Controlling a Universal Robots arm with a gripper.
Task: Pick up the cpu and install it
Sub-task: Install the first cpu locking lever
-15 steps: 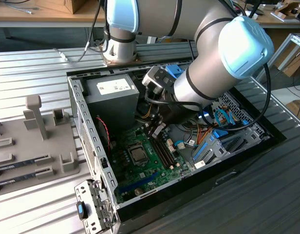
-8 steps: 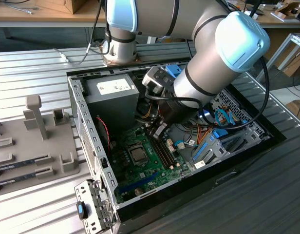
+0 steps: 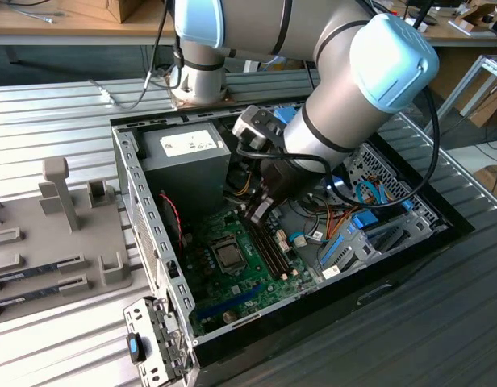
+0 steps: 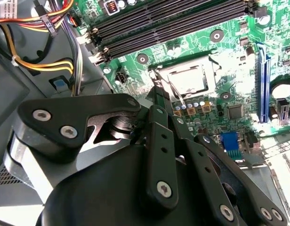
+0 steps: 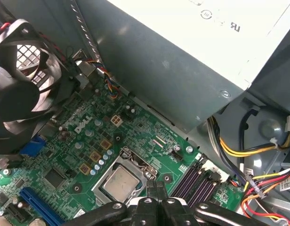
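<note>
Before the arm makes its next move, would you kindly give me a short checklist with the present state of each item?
1. The cpu sits flat in its socket on the motherboard: ok, in both wrist views.
2. The gripper carries nothing: ok, its fingers are closed together and empty.
3. The fingers are off the cpu: ok, they stand at the socket's edge. Whether they touch the socket frame: cannot tell.
4. The socket frame is latched over the cpu: cannot tell.
5. The power cables lie away from the socket: ok.
6. The memory slots beside the socket are empty: ok.
</note>
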